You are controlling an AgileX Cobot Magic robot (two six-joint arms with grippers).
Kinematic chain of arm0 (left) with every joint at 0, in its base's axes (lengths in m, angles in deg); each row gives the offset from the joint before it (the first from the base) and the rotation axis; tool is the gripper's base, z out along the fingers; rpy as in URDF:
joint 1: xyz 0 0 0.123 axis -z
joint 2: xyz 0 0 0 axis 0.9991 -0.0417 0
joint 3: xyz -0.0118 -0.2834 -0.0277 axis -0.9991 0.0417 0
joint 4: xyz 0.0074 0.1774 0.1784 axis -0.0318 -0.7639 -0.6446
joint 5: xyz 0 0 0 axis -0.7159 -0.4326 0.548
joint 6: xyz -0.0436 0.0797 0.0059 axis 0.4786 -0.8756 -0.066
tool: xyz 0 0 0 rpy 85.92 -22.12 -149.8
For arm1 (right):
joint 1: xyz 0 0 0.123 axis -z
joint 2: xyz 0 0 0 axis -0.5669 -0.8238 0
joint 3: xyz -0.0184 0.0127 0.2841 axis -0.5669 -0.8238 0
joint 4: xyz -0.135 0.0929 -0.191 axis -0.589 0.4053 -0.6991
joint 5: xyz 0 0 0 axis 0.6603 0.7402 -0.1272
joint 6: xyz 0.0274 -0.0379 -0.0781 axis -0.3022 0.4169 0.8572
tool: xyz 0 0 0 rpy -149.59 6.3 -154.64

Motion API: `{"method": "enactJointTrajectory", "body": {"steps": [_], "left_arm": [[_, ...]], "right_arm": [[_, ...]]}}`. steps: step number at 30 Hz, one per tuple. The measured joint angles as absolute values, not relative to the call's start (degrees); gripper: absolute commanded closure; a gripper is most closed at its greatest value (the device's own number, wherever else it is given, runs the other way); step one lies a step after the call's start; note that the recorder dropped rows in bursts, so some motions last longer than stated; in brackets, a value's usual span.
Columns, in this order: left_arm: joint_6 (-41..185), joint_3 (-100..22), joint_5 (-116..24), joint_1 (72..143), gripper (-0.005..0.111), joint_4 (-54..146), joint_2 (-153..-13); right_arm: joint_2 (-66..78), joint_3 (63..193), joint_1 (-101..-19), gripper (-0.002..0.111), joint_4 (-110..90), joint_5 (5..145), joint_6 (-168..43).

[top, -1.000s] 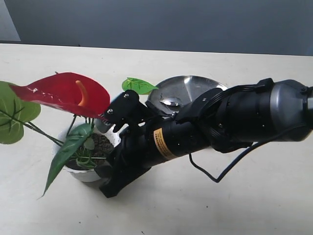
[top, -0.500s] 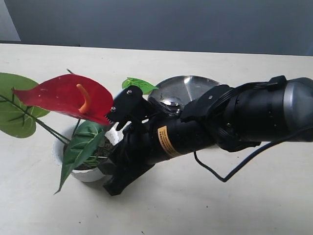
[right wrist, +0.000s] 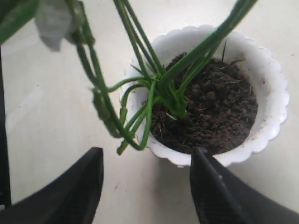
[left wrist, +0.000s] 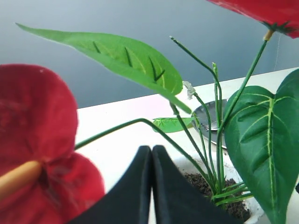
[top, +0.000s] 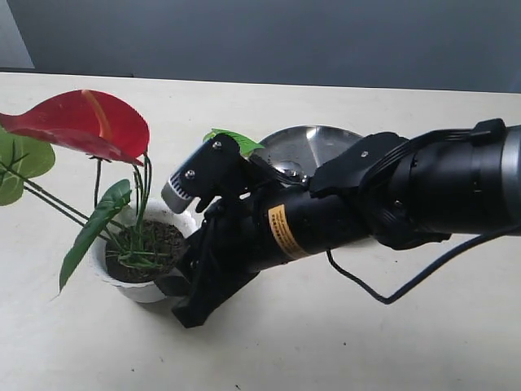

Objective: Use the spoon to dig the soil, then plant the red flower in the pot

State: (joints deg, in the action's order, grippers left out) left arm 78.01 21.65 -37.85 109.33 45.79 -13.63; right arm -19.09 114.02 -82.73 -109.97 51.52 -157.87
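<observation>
Several stems of the red flower (top: 85, 122) are standing near-upright in the pot (right wrist: 268, 128); I'm seeing the right gripper (right wrist: 145, 186) gaping empty beside it, the left gripper (left wrist: 152, 186) pinched closed, empty.

Red flower (top: 85, 122) upright, stems in soil (right wrist: 212, 109) of white scalloped pot (top: 142, 289); spoon (top: 289, 169) on plate.
</observation>
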Motion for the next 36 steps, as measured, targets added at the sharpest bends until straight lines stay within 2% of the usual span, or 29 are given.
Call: {"method": "enactJointTrajectory", "body": {"steps": [6, 8, 11, 13, 23, 29, 36], "left_arm": [[78.01, 21.65, -37.85, 109.33, 0.106, 45.79, -13.63], [78.01, 21.65, -37.85, 109.33, 0.106, 45.79, -13.63], [78.01, 21.65, -37.85, 109.33, 0.106, 45.79, -13.63], [78.01, 21.65, -37.85, 109.33, 0.106, 45.79, -13.63], [78.01, 21.65, -37.85, 109.33, 0.106, 45.79, -13.63], [78.01, 21.65, -37.85, 109.33, 0.106, 45.79, -13.63], [78.01, 21.65, -37.85, 109.33, 0.106, 45.79, -13.63]], "right_arm": [[-19.06, 110.96, -82.73, 0.057, -110.1, 49.94, -158.14], [-18.16, 109.55, -82.73, 0.069, -110.1, 49.07, -158.4], [-15.76, 107.13, -82.73, 0.096, -110.1, 48.75, -158.55], [-13.22, 104.93, -82.73, 0.109, -110.1, 48.21, -158.55], [5.77, 98.45, -82.73, 0.108, -110.21, 47.54, -165.02], [19.04, 98.46, -82.73, 0.108, -110.21, 57.08, -175.29], [32.36, 98.46, -82.73, 0.108, -110.21, 69.67, -176.76]]}}
